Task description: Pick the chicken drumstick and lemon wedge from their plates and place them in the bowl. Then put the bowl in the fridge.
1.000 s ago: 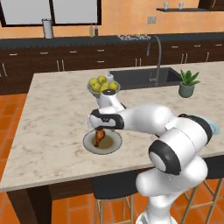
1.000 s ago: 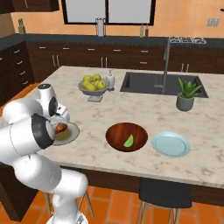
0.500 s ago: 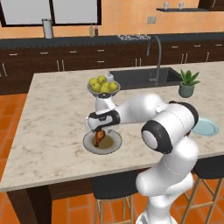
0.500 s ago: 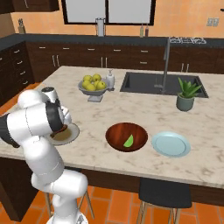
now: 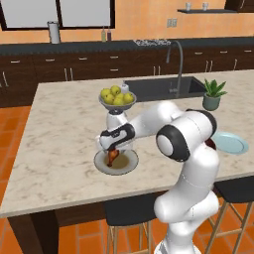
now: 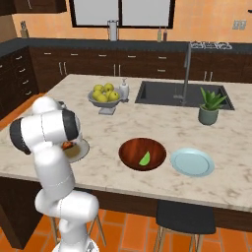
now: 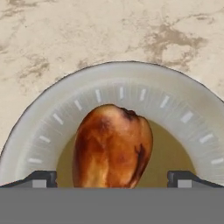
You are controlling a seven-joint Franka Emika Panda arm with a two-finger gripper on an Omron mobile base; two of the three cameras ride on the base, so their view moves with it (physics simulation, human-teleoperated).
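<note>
The step in hand appears to be the pick of the small reddish-brown cooked chicken drumstick [image 5: 112, 158], which lies on the round grey plate with the brownish centre [image 5: 130, 166] near the left front edge of the pale marbled counter [image 5: 59, 134]. The two-finger gripper [image 5: 110, 147] hangs directly over the plate. In the hand view its two dark fingertips [image 7: 41, 179] stand spread wide, one on either side of the drumstick [image 7: 112, 146], with a clear gap on both sides; nothing is pinched.

To the right along the counter, the wide shallow bowl of dark reddish-brown wood [image 6: 129, 156] holds the small bright green lemon wedge [image 6: 144, 158], so that part of the task is judged complete. Just beside the bowl lies the round pale blue plate [image 6: 192, 162], bare.

The next move calls for a short descent until the fingertips flank the fat end of the drumstick, then closure. The rounded, glossy surface may slip; centring before closing is advisable.
</note>
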